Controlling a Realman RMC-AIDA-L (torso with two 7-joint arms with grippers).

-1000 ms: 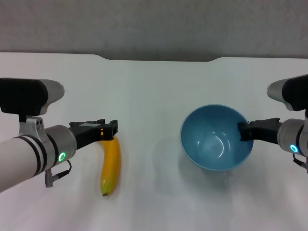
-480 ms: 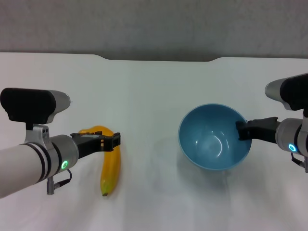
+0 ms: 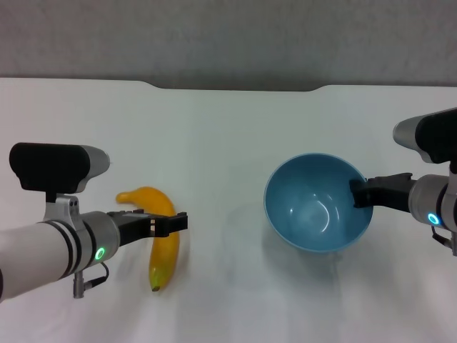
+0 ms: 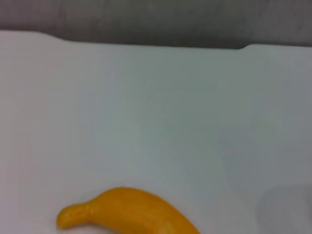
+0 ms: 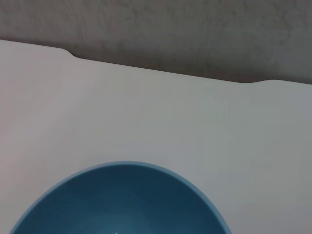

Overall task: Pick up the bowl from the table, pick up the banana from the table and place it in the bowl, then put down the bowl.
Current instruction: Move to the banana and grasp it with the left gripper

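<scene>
— White smooth tabletop (image 3: 228, 136): where's the curved orange-yellow banana (image 3: 163, 243)?

— Near-left, long axis toward the near edge, under the left gripper (image 3: 171, 223); its closure is unclear.

— And the glossy light-blue bowl (image 3: 318, 204)?

— Right gripper (image 3: 360, 193) clamps its rim.

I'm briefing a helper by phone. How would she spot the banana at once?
Start at the white table and go to the robot's left half. The banana lies there, under the left tool. It is the only curved orange-yellow thing; the blue bowl sits apart, on the right.
</scene>
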